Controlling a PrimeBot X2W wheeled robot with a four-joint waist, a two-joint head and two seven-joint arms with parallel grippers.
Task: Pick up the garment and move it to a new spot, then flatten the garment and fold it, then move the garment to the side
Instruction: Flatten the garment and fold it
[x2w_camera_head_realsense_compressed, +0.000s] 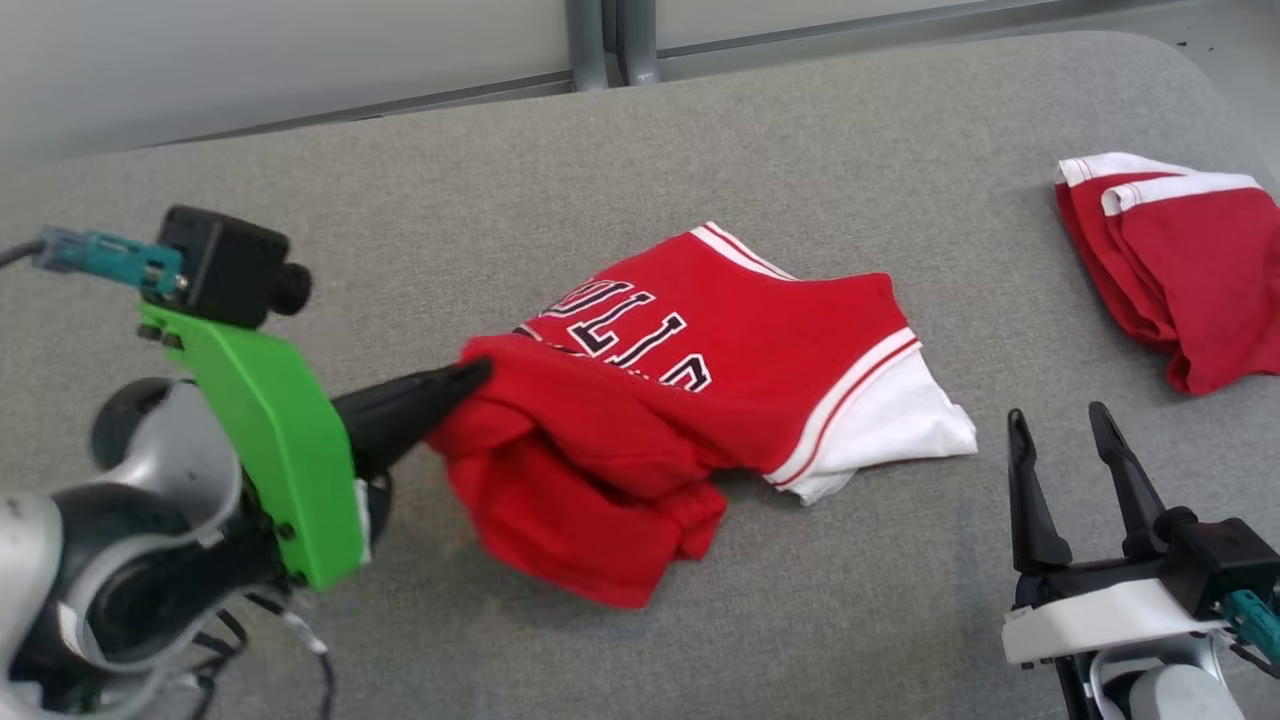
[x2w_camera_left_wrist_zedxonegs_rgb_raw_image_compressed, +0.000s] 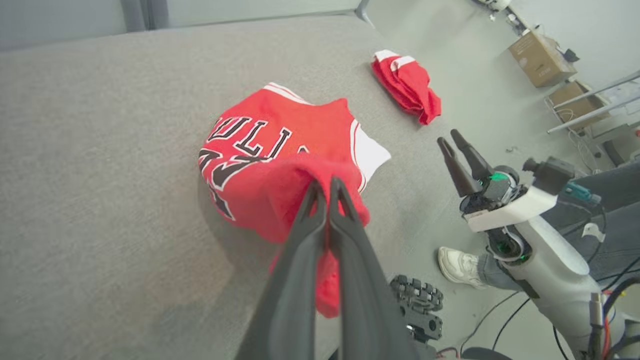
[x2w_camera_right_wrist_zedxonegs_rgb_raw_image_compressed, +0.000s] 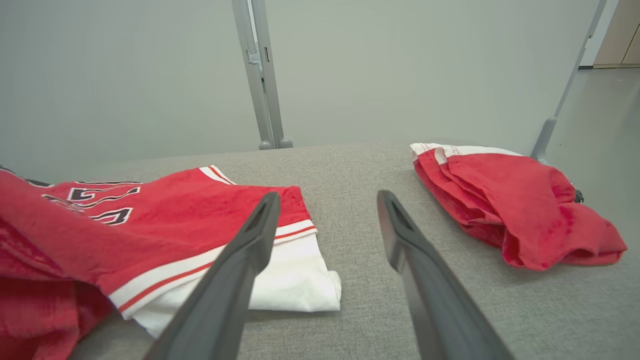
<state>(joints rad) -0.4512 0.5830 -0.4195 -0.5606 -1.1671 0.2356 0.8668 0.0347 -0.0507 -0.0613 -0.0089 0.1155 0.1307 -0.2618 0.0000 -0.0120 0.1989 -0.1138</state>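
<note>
Head view: the garment (x2w_camera_head_realsense_compressed: 700, 400), a red jersey with black lettering and a white-trimmed hem, lies rumpled at the centre of the grey table (x2w_camera_head_realsense_compressed: 400, 180). The left gripper (x2w_camera_head_realsense_compressed: 470, 378) reaches in from 8 o'clock, its jaws pressed together on a fold at the garment's 9 o'clock edge. The right gripper (x2w_camera_head_realsense_compressed: 1060, 440) sits at 4 o'clock with its jaws spread wide and nothing between them, near the white hem but apart from it. A red cloth pile (x2w_camera_head_realsense_compressed: 1170, 290) lies well apart at 2 o'clock.

Left wrist view: the two dark fingers meet at their tips with red fabric pinched between them and bunched around them. The right gripper stands at 3 o'clock, and a person's shoe (x2w_camera_left_wrist_zedxonegs_rgb_raw_image_compressed: 457, 267) shows on the floor at 4 o'clock.

Right wrist view: the spread fingers point between the garment's white hem at 8 o'clock and the red cloth pile at 2 o'clock.
</note>
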